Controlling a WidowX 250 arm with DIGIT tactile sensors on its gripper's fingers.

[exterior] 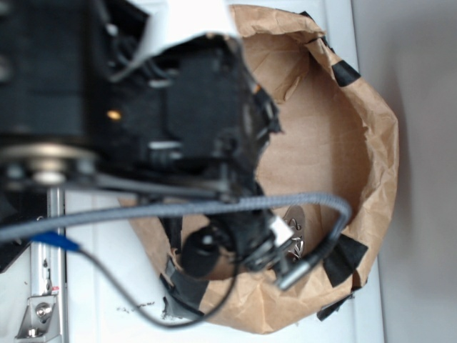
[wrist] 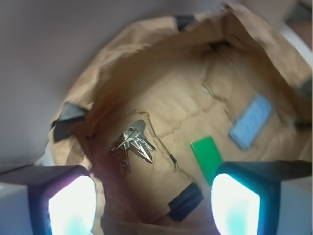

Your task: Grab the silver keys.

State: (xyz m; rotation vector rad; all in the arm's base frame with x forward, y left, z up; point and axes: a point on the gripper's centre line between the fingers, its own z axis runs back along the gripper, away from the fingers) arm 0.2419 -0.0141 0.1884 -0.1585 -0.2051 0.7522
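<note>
We find the silver keys [wrist: 133, 141] lying on the floor of a brown paper bag [wrist: 122, 63] whose walls are rolled down and patched with black tape [wrist: 66, 120]. We use the keys as our landmark. In the wrist view a green block [wrist: 208, 152] lies flat well to their right, and a blue sponge [wrist: 251, 121] sits beyond the block, further right and higher in that view. Nothing touches the keys; bare paper surrounds them.

The gripper [wrist: 146, 196] hangs above the bag floor with its two fingers [wrist: 71, 205] spread wide apart, nothing between them. The keys sit between the finger lines but nearer the left one and ahead of the tips, not yet bracketed. In the exterior view the arm body blocks most of the bag, and only a glint of metal [exterior: 295, 236] shows just beside the gripper's end.

Handling, as we judge it: a light bunch, each key stiff but the set loose on its ring, so it will splay and shift when pushed. Polished metal is slippery, and thin blades lying flat give little height to pinch. The best hold looks to be across the middle of the cluster where the blades overlap and stack thickest, with the fingers pressed close to the paper. Pinching a single fanned tip risks it sliding out. The crumpled paper may give under pressure.
</note>
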